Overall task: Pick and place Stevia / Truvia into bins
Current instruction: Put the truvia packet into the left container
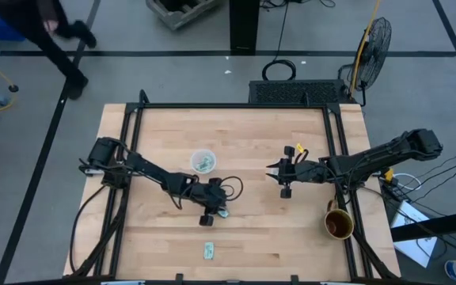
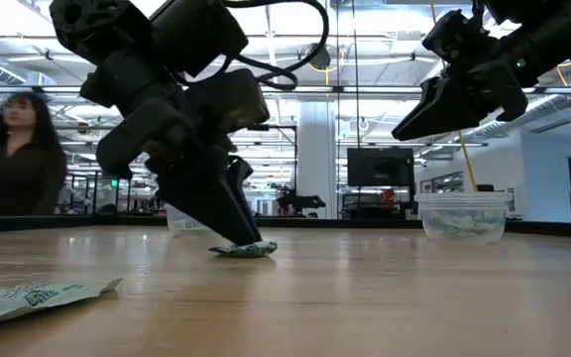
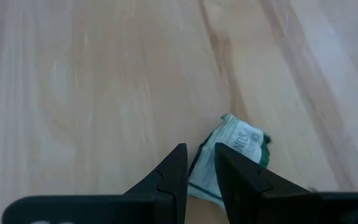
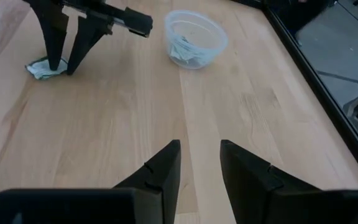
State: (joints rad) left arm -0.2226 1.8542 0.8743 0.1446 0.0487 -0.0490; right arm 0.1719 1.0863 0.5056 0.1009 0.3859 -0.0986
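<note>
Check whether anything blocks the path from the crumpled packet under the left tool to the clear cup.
Nothing visible does. The left tool is down at the crumpled packet, and only bare table lies between it and the clear cup. The right tool hangs off to the side, open.

Left hand (image 1: 214, 214) reaches down to the tabletop, fingers slightly parted; right hand (image 1: 280, 176) hovers open.

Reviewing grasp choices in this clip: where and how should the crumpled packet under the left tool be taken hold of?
Grip the crumpled packet across its raised, folded middle, coming straight down from above. It lies bunched on the table, so the buckled paper gives the fingers something to pinch, unlike the flat packet nearer the front edge. The left tool already straddles it, slightly open. The right tool waits, held above the table.
</note>
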